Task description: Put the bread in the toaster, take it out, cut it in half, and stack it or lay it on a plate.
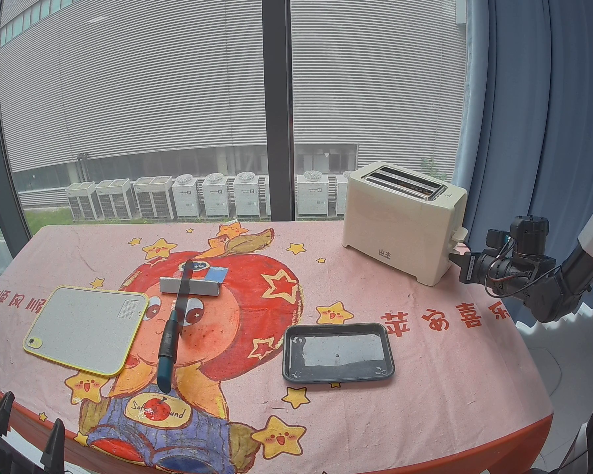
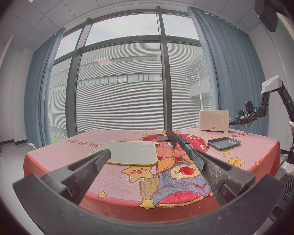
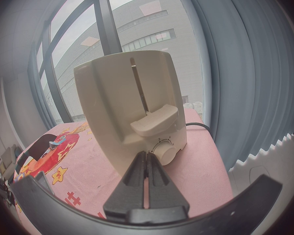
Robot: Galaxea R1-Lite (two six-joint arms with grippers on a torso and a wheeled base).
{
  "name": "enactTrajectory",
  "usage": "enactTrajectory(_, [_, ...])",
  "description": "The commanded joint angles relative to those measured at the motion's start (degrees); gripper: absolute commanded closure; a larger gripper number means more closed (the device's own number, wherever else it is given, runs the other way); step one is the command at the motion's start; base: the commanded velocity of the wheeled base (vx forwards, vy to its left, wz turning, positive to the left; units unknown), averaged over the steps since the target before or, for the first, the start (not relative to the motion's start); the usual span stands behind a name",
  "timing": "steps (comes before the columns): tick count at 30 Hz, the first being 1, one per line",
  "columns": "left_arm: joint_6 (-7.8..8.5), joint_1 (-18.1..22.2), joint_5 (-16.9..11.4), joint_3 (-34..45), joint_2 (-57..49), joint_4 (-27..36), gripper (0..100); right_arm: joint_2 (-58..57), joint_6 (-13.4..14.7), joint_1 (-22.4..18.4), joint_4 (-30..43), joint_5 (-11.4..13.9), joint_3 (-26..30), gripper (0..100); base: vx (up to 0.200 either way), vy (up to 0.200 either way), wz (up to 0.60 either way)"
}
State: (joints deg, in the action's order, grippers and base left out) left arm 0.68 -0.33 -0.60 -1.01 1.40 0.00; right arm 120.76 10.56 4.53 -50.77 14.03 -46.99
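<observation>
Right gripper (image 3: 146, 157), pressed together, points at the dial (image 3: 165, 152) of the toaster (image 1: 402, 222) — lever (image 3: 155, 119) just above. Tray (image 1: 338, 352) at the toaster's 7 o'clock; knife (image 1: 171, 330), board (image 1: 85, 327) at 8. Left gripper (image 2: 148, 154) spread.

Inside of toaster slots (image 1: 405, 183) indiscernible.

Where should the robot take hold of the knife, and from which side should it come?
Grip the knife by its dark handle, next to the teal end, coming from above with the jaws across it. The blade end leans on the grey block, so the handle probably sits slightly off the cloth. The open left gripper is the nearer one.
</observation>
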Motion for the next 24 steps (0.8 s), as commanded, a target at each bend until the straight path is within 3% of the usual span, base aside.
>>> enactTrajectory(1, [0.02, -0.02, -0.02, 0.92, 0.0, 0.0, 0, 0.53, -0.01, -0.05, -0.03, -0.06, -0.03, 100, 0.0, 0.0, 0.0])
enactTrajectory(24, [0.02, -0.02, -0.02, 0.92, 0.0, 0.0, 0, 1.06, -0.01, -0.32, -0.11, -0.06, 0.15, 100, 0.0, 0.0, 0.0])
